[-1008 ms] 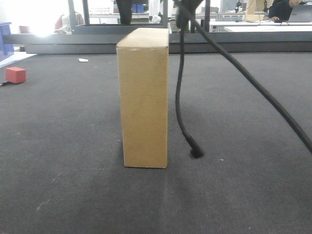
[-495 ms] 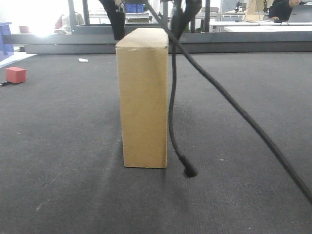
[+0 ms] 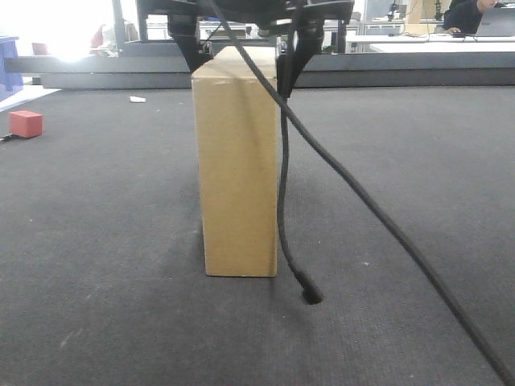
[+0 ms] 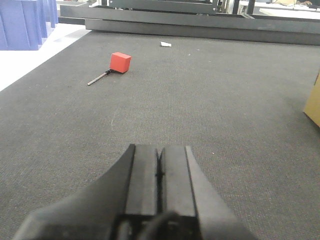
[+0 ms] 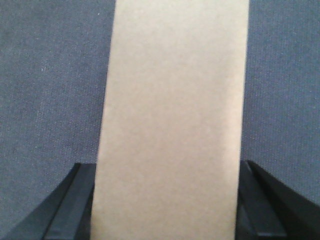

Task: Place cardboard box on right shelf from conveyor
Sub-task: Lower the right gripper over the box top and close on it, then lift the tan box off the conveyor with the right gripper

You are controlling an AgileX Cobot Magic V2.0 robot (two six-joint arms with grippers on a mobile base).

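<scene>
1. The cardboard box (image 3: 238, 161) stands upright on its narrow end in the middle of the front view. It is plain tan, with its thin face toward the camera.
2. It rests on the conveyor (image 3: 105, 241), a dark grey textured belt that fills the lower part of the frame. A dark metal rail (image 3: 105, 64) runs along the belt's far edge.
3. The right gripper (image 3: 241, 68) comes down from the top edge of the frame and straddles the top of the box, jaws spread, with one dark finger on each side.
4. In the right wrist view the box fills the centre, and the fingers (image 5: 70, 210) show in the lower left and lower right corners, just beside its long faces. From these views I cannot tell whether the pads actually press the cardboard.
5. A black cable (image 3: 282, 201) hangs down just right of the box, and its loose end dangles above the belt near the box's base. A second run of the cable crosses to the lower right corner.
6. The left gripper (image 4: 159, 172) sits at the bottom centre of its own view. Its fingers are pressed together with nothing between them, low over the belt.
7. A corner of the box appears at the right edge of that view, well apart from the left gripper.
8. A small red block (image 4: 120, 62) lies on the belt in the upper left, with a thin stick (image 4: 99, 78) touching it and a white scrap (image 4: 165, 44) farther back.
9. Blue bins (image 4: 20, 22) stand off the belt in the upper left corner.
</scene>
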